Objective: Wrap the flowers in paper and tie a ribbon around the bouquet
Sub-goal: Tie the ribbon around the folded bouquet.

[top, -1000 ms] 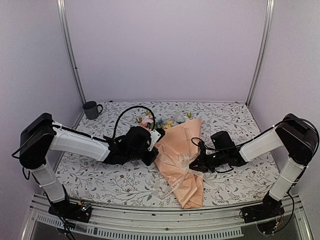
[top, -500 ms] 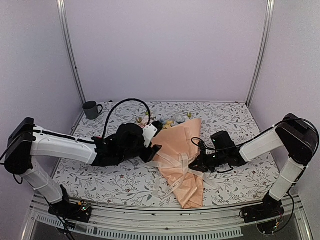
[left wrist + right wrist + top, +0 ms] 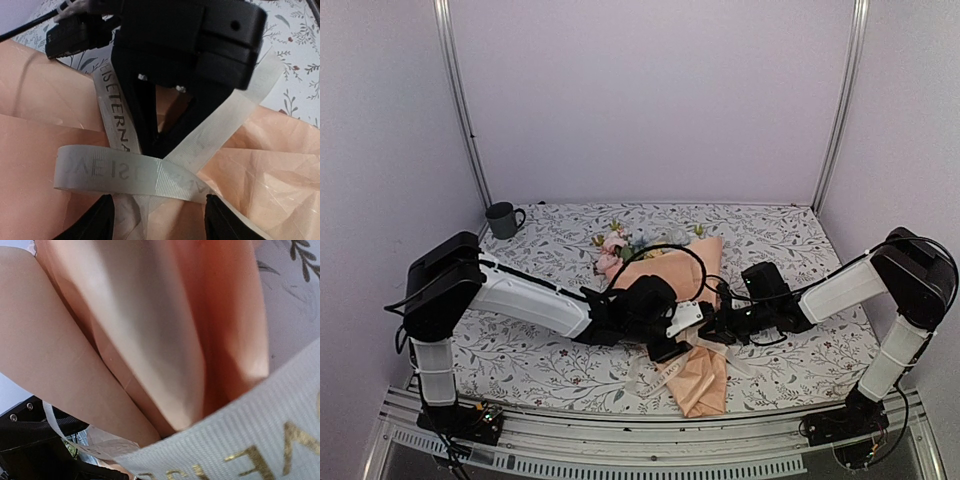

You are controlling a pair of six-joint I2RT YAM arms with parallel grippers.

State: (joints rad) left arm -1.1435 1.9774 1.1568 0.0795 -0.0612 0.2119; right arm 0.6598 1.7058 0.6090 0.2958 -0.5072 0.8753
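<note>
The bouquet lies across the table's middle, its flowers (image 3: 618,243) pointing to the far side and its peach-orange paper (image 3: 702,385) cone narrowing toward me. The cream ribbon (image 3: 125,172) with printed letters crosses itself over the paper (image 3: 35,105); loose ends trail at the cone's near side (image 3: 665,372). My left gripper (image 3: 677,338) hovers over this crossing, its fingers (image 3: 97,222) spread open, with the ribbon loop just beyond them. My right gripper (image 3: 713,328) comes from the right and is shut on the ribbon at the crossing (image 3: 159,142). Its own view is filled by paper (image 3: 140,340) and ribbon (image 3: 240,440).
A dark mug (image 3: 502,218) stands at the far left corner of the leaf-patterned tablecloth (image 3: 510,365). The left arm's black cable (image 3: 692,252) arches over the bouquet's upper half. The left forearm lies across the table in front of the flowers.
My left arm has swung from the bouquet's left side across onto the cone by the ribbon, and its gripper has gone from shut to open. The right arm has stayed put.
</note>
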